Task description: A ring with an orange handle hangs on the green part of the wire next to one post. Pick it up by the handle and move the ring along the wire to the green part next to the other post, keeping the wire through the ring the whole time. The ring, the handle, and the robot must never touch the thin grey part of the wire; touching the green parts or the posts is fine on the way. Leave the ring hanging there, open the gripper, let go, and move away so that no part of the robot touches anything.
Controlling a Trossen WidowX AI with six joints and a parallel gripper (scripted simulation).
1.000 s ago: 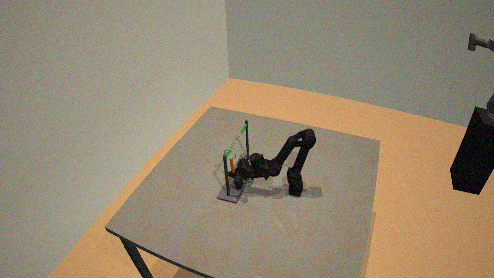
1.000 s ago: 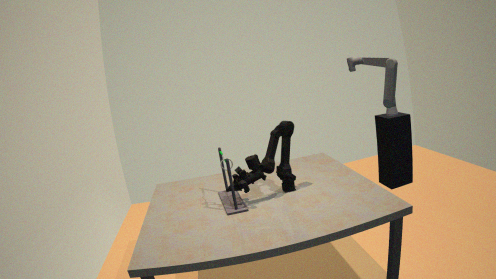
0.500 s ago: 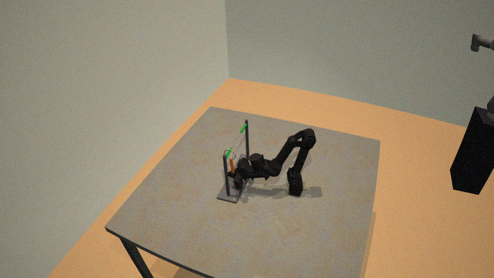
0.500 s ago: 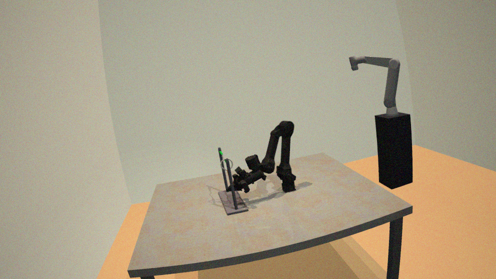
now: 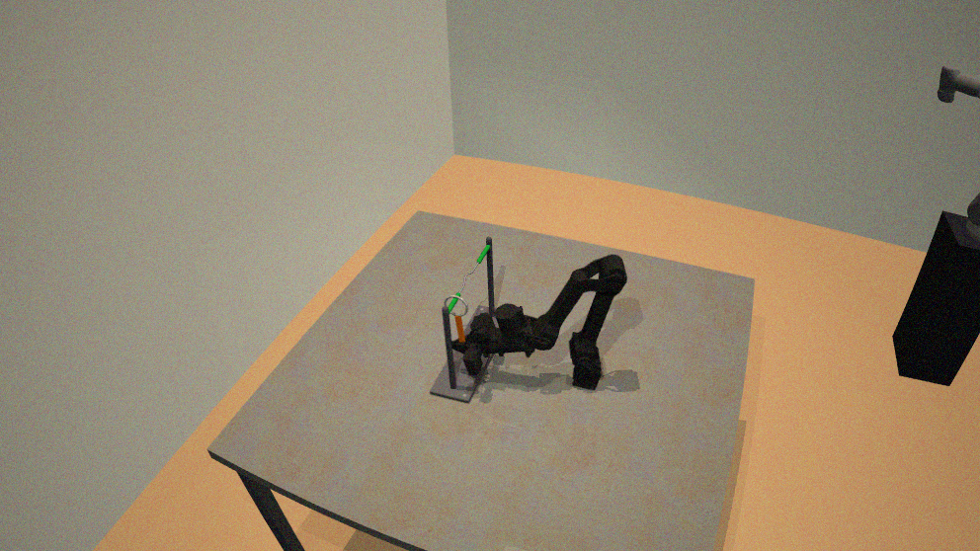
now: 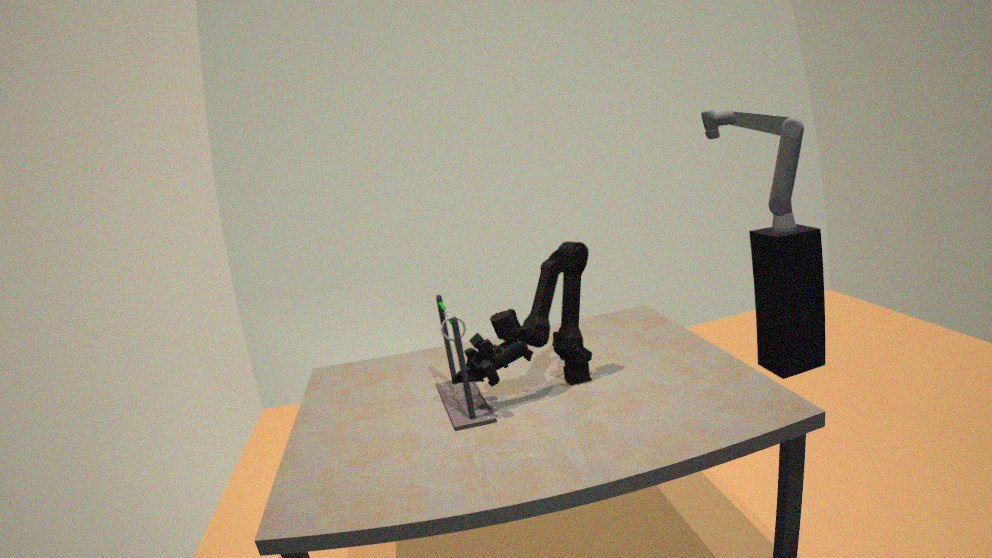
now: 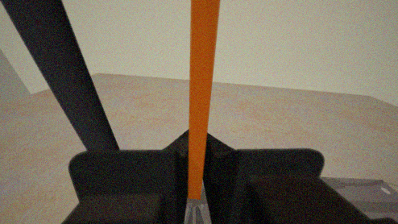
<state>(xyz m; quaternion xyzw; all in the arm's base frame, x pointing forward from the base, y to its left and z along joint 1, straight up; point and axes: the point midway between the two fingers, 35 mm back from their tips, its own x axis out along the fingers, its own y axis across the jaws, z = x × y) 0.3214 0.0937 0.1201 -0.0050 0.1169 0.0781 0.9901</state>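
A robotics lab — a second arm (image 5: 959, 82) (image 6: 785, 166) stands on a black pedestal (image 5: 935, 308) (image 6: 789, 305).

I am reading no words, labels, brands, numbers or signs anywhere in my three views; no lettering is showing on any surface I am seeing from here, and the small pale mark in my wrist view is staying too blurred to tell.

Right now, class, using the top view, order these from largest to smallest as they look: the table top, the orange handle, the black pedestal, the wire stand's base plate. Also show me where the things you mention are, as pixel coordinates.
1. Table top (image 5: 616, 438)
2. Black pedestal (image 5: 939, 308), cut off by the picture's edge
3. Base plate (image 5: 449, 393), partly hidden
4. Orange handle (image 5: 460, 329)
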